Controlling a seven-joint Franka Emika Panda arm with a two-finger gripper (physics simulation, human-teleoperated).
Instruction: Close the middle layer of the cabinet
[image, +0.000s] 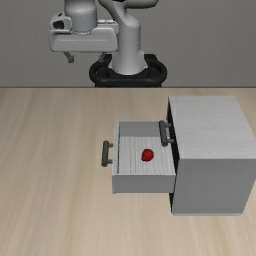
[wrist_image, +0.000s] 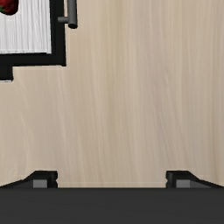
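Toward the exterior view's right on the wood-grain surface (image: 50, 140): grey boxy cabinet (image: 215, 125), with middle drawer (image: 140, 150) pulled out toward the exterior view's left. Holds a small red object (image: 147, 155) on a pale ribbed floor. Carries a dark bar handle (image: 106, 151) in front. Well apart, over bare wood: hand (wrist_image: 112, 179), fingers spread wide, gripping nothing.

Bright, even light from above: the grey box-shaped cabinet (image: 208, 120) shows a pale top and a darker front face.
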